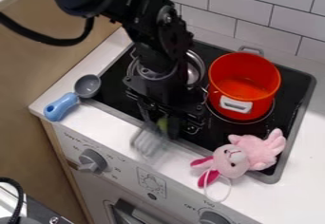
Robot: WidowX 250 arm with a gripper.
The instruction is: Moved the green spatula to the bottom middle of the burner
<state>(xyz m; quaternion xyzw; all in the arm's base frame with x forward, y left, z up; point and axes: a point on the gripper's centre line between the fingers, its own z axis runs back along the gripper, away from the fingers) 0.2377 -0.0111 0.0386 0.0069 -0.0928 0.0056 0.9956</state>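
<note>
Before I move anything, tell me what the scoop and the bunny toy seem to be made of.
Scoop: probably hard plastic, smooth gray bowl and glossy blue handle with soft highlights. Bunny toy: plush fabric, judging by its fuzzy pink surface.

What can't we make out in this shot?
- Metal vessel, camera view: mostly hidden behind the arm.
- Green thing at the gripper, camera view: blurred, shape unclear.
- Right-hand knob, camera view: cut off by bottom edge.
- Stove ring, camera view: mostly under the red pot.
</note>
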